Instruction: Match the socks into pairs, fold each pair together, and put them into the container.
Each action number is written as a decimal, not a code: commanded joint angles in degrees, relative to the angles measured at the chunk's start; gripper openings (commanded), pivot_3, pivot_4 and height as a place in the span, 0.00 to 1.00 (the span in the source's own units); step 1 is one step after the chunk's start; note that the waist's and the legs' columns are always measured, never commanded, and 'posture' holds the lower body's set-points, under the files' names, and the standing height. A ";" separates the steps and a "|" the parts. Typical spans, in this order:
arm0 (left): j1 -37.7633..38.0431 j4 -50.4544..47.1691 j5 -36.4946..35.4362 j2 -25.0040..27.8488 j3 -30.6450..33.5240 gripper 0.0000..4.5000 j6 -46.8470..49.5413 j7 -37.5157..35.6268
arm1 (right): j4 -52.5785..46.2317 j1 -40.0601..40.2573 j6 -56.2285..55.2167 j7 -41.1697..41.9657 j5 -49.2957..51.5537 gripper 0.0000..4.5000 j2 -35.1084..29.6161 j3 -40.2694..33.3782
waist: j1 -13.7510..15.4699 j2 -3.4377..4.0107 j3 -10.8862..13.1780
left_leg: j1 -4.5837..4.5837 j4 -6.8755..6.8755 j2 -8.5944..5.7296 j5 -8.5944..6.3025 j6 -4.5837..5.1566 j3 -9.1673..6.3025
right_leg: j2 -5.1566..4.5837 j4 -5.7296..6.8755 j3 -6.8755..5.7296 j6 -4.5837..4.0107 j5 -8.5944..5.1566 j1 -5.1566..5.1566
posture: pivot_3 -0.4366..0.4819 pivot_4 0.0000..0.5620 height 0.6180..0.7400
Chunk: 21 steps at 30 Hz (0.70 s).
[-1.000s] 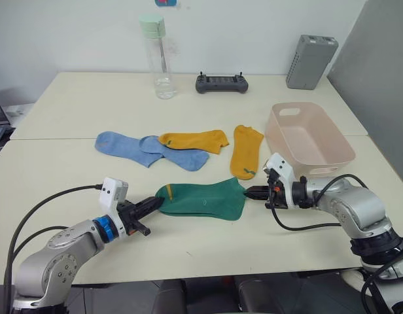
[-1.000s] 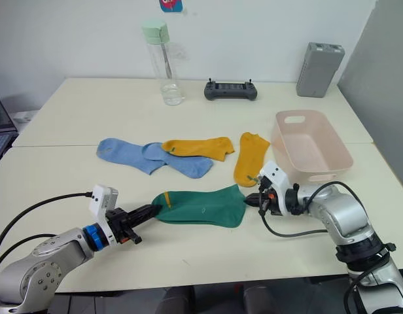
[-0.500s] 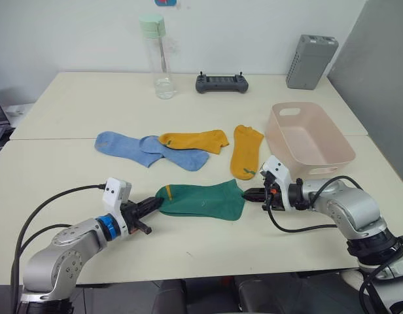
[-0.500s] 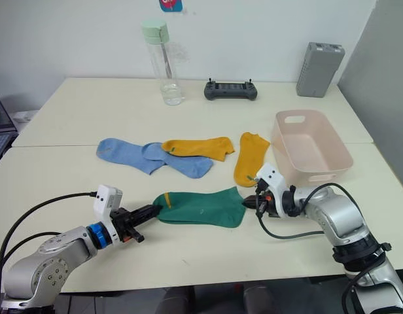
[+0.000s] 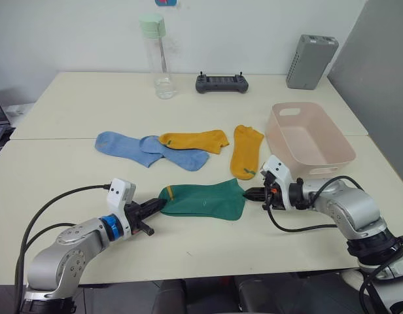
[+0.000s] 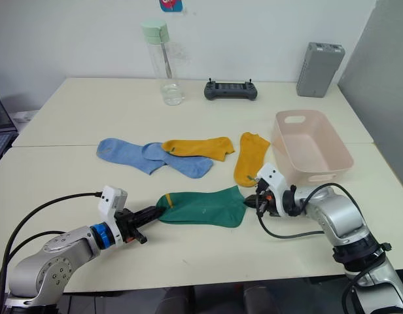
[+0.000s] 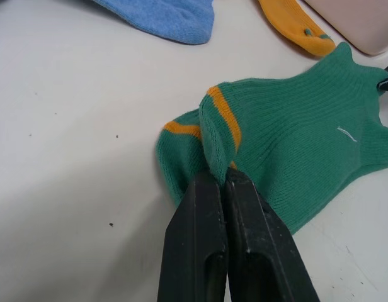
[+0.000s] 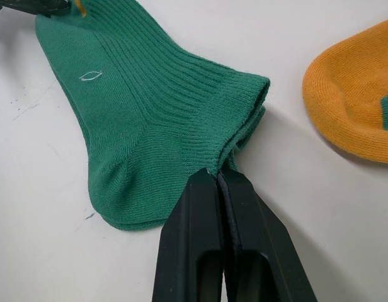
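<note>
- Green pair (image 5: 203, 199) lies stacked on the counter (image 5: 70, 111), near its front edge.
- Left end effector (image 7: 224, 179) is pinched tight on the toe end; right end effector (image 8: 217, 173) is clamped just as tight on the cuff edge.
- Soft, light knit that looks likely to sag and bunch, so edge grips suit the fold.
- Container (image 5: 332, 157) sits close, just beyond the right arm.

Socks (image 5: 203, 199) left of container (image 5: 309, 139)
</note>
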 commanded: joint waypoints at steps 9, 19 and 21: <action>0.92 -1.67 -0.66 0.59 1.91 0.69 -0.51 -0.81 | -1.77 0.07 -1.82 0.57 0.53 0.10 -0.20 -1.12 | 0.00 0.00 0.00 | 0.00 0.00 0.00 0.00 0.00 0.00 | 0.00 0.00 0.01 0.00 0.00 0.00 | 0.48 0.27 1.00; 1.53 -2.90 -5.84 6.37 11.49 1.00 1.13 -4.34 | -5.35 0.04 -5.39 0.78 2.03 0.77 -1.64 -7.30 | -0.03 0.00 0.01 | 0.00 -0.03 0.01 0.00 0.00 0.00 | 0.00 -0.01 0.00 -0.04 -0.03 -0.05 | 0.48 0.27 1.00; -0.62 -2.40 -5.60 7.50 11.32 1.00 -0.33 -5.82 | -5.66 -0.38 -8.41 1.50 1.52 0.77 -0.74 -6.66 | -0.05 0.00 0.02 | 0.01 -0.04 0.01 0.00 0.00 -0.01 | 0.00 -0.01 -0.02 -0.04 -0.03 -0.08 | 0.48 0.27 1.00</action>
